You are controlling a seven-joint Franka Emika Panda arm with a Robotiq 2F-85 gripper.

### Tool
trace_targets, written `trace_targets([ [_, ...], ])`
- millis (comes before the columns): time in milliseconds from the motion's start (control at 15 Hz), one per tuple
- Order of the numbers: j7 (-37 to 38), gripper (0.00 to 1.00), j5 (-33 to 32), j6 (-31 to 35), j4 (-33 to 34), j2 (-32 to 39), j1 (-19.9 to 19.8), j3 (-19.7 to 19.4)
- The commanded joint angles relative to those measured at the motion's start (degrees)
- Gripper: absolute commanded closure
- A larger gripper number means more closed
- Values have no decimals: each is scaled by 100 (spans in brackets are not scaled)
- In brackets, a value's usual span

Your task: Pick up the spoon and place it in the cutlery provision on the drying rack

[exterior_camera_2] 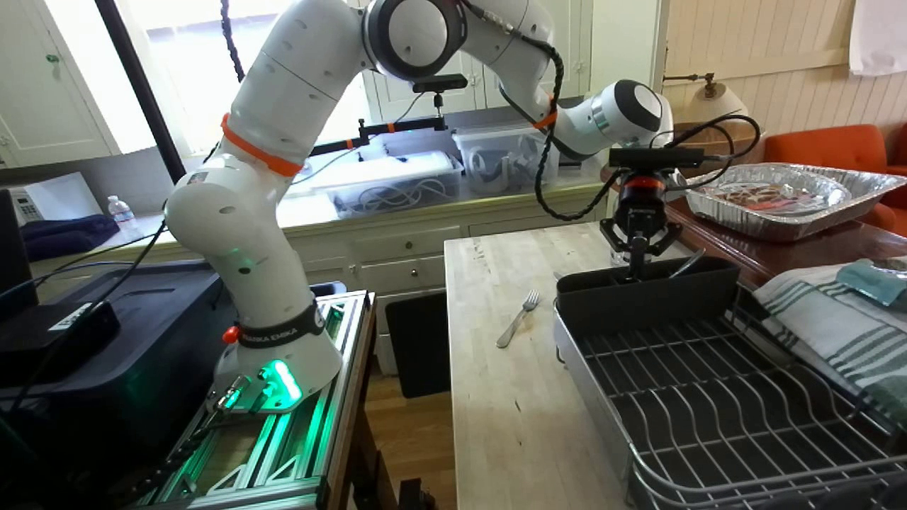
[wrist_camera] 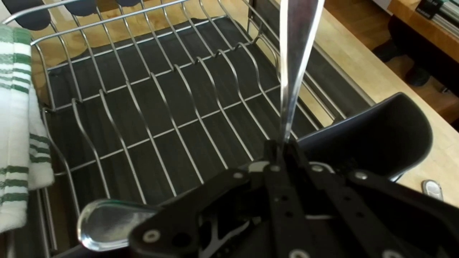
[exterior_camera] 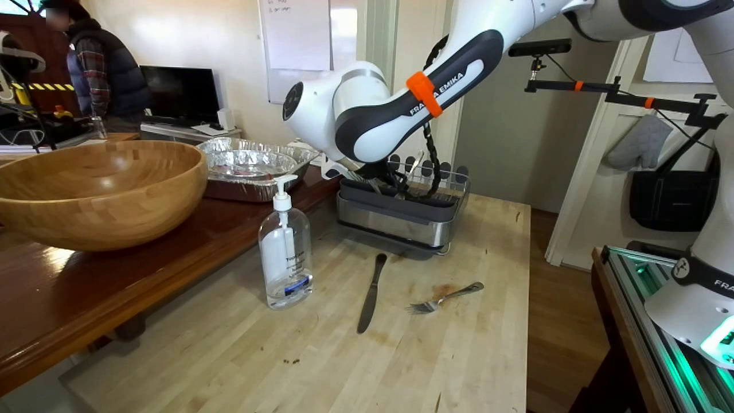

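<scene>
One likely spoon [wrist_camera: 300,43], handle alone showing, is pinched in the tool [wrist_camera: 283,148] at the holder [exterior_camera_2: 641,308]; probably light, stiff and slippery, so grip the handle's flat faces firmly.

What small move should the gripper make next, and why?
I'd probably ease the gripper open to release what looks like the spoon. The gripper is shut on it and, in an exterior view, appears right at the mouth of the cutlery provision. The spoon's lower end is hidden, so depth is uncertain.
</scene>
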Motion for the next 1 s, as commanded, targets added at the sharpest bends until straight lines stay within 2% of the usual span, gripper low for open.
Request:
trace_targets([
  [0, -116, 98, -119, -254, 257, 213, 60, 81],
  [333, -121, 97, -172, -310, 300, 266, 76, 93],
  [400, -119, 76, -180, -318, 305, 271, 77, 96],
  [467, -111, 66, -186, -323, 309, 277, 80, 97],
  [933, -110, 15, -182, -317, 327, 216, 110, 160],
])
